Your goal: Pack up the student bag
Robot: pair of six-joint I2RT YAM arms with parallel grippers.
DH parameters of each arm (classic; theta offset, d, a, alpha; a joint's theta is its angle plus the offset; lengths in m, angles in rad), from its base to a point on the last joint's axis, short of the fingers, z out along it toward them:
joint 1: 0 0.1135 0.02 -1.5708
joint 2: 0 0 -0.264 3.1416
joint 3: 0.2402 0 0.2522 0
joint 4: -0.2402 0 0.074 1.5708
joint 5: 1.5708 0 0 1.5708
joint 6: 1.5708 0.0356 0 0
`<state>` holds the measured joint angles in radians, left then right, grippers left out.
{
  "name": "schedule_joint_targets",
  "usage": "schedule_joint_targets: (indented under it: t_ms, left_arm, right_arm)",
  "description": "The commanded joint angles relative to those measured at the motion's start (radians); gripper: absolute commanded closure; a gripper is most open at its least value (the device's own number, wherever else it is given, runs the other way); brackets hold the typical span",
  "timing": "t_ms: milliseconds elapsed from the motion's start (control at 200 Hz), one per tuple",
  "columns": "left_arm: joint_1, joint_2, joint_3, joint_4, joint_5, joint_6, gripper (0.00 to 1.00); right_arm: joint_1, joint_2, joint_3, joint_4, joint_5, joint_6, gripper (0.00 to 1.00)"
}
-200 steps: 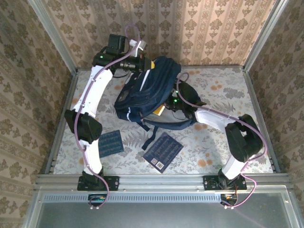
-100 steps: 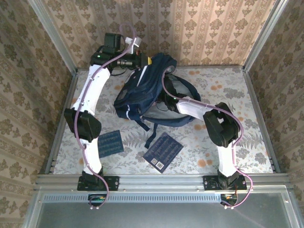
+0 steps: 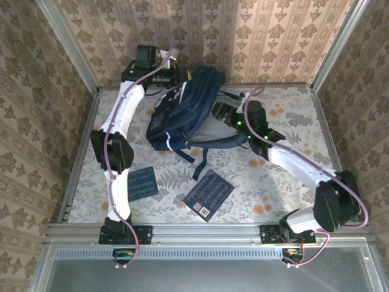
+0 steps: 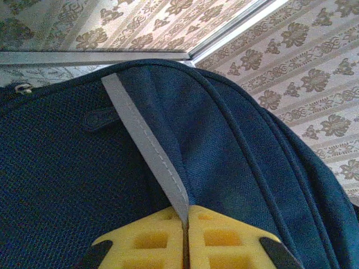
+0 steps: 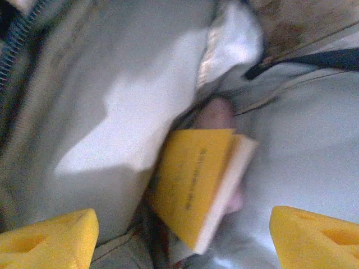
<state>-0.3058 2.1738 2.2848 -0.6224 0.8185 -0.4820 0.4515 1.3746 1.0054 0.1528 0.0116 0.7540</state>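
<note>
Left wrist view: the left claw clamps the trim of the student bag. The right claw stands wide, empty, over the yellow book inside; withdraw straight, clear of the lining.

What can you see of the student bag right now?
The student bag is a large dark navy fabric backpack with grey-white stripe trim and dark straps, lying at the far side of the floral table, its top raised. The left hand pinches that trim. Its mouth gapes, showing pale grey lining with a yellow book inside.
</note>
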Motion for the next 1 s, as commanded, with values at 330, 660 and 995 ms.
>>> schedule_joint_targets:
  t_ms: [330,660,995]
  left_arm:
    - [-0.073,-0.121,-0.186,0.140,-0.075,-0.060,0.46]
    - [-0.194,-0.661,-0.875,0.085,-0.240,0.050,0.53]
    - [-0.159,-0.953,-1.313,0.118,-0.291,0.012,0.54]
  right_arm:
    - [0.010,-0.351,-0.198,-0.272,0.014,-0.147,0.29]
    - [0.102,-0.266,-0.204,-0.475,-0.245,-0.261,0.32]
    - [0.326,0.132,-0.019,-0.571,-0.274,-0.408,0.92]
